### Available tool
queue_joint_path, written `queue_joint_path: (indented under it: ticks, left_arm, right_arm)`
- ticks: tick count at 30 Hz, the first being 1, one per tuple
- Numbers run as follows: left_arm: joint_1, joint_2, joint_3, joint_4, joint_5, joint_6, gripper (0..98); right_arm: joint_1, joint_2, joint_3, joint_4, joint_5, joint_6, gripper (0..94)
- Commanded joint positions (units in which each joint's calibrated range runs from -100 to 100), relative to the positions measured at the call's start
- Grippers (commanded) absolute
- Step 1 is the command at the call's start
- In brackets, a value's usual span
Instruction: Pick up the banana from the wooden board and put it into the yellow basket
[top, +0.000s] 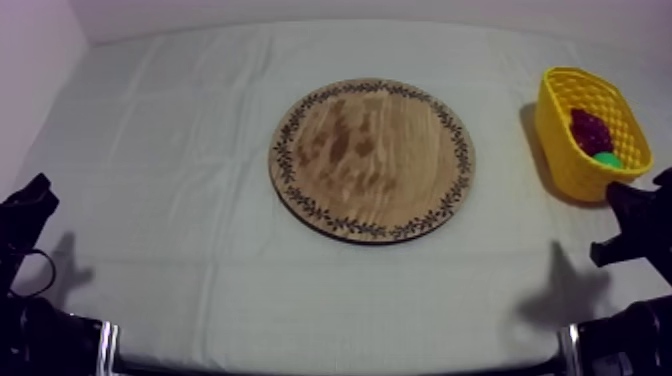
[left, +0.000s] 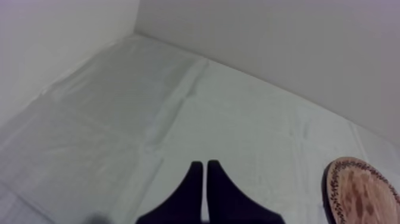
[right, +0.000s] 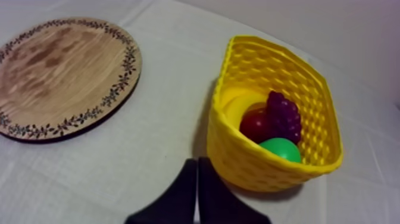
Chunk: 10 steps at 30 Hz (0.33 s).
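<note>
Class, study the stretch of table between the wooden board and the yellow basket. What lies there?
Only bare cloth lies between the wooden board and the yellow basket. The top and right wrist views both show it.

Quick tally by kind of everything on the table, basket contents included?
wooden board: 1
yellow basket: 1
banana, in the basket: 1
small red fruit, in the basket: 1
bunch of grapes, in the basket: 1
pear, in the basket: 1
Total: 6
</note>
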Motion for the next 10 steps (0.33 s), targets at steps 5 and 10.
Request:
queue_joint_path:
  ticks: [5, 10]
  left_arm:
    - [0.0, 0.0, 0.0, 0.01, 0.0, 0.0, 0.1]
    - [0.0, 0.0, 0.0, 0.01, 0.0, 0.0, 0.1]
  right_arm:
    - [-2.4, -1.1, 1.6, 2.1, -3.7, -10.0, 0.3]
    - [-5.4, -1.3, 2.0, 2.3, -4.5, -5.1, 0.3]
